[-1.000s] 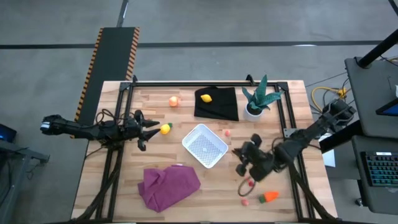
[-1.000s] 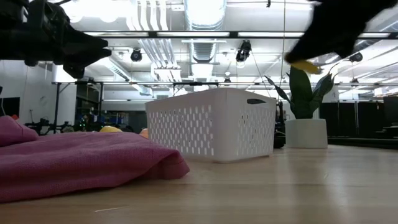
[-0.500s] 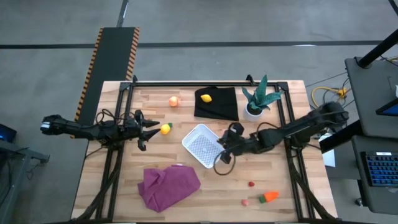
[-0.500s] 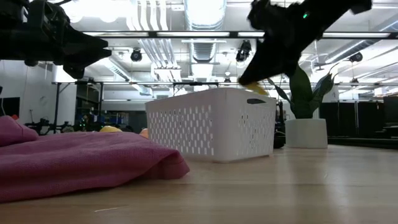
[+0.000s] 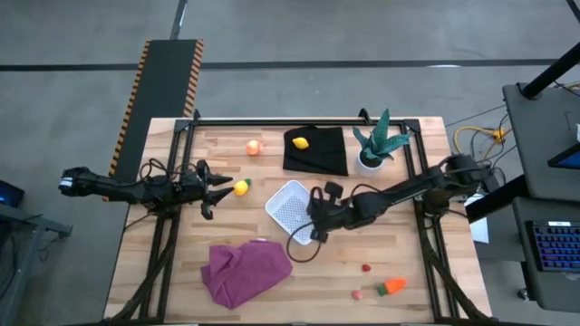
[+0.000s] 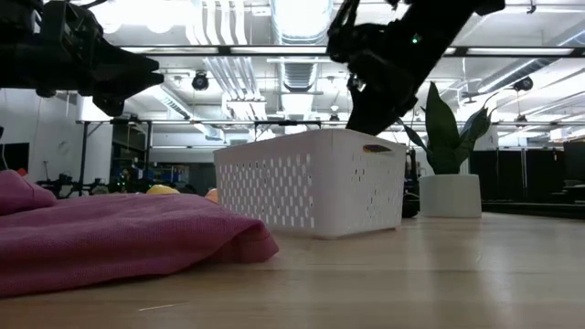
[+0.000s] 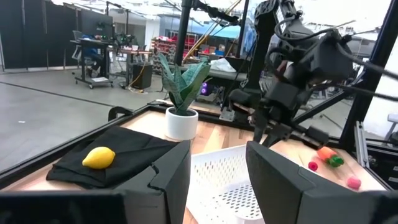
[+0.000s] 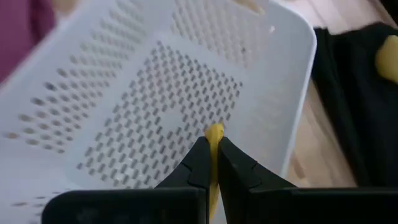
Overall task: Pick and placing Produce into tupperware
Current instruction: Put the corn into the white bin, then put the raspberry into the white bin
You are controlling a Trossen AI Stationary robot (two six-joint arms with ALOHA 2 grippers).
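Note:
The tupperware (image 5: 283,197) is a white perforated square tub mid-table, resting on its base. My right gripper (image 5: 312,217) hangs over its right part, shut on a small yellow piece of produce (image 8: 215,131). My left gripper (image 5: 220,184) waits open at the table's left, with a yellow piece of produce with a green top lying just before its fingertips. A lemon (image 5: 301,142) rests on the black cloth (image 5: 322,154). A peach ball (image 5: 253,147) lies on the far side. The carrot (image 5: 392,286), a red piece (image 5: 366,267) and a pink piece (image 5: 357,293) lie at near right. My right gripper pinches the yellow piece (image 8: 215,131) between its two fingertips (image 8: 200,158), and only a thin yellow end shows past them. The fingers slant down from the table's right. The piece is lifted clear above the tub's perforated floor (image 8: 155,106), and it also shows yellow under the gripper (image 6: 377,147).
A purple cloth (image 5: 246,270) is bunched near the table's near edge, left of centre. A green spiky plant in a white pot (image 5: 373,149) stands beyond the right arm, beside the black cloth. Black frame rails (image 5: 299,120) run along the table's sides.
My right gripper, shut on the yellow piece, has swung from the near right of the table toward the left and somewhat far, ending over the tupperware. In the low view it has come down closer to the tub's rim.

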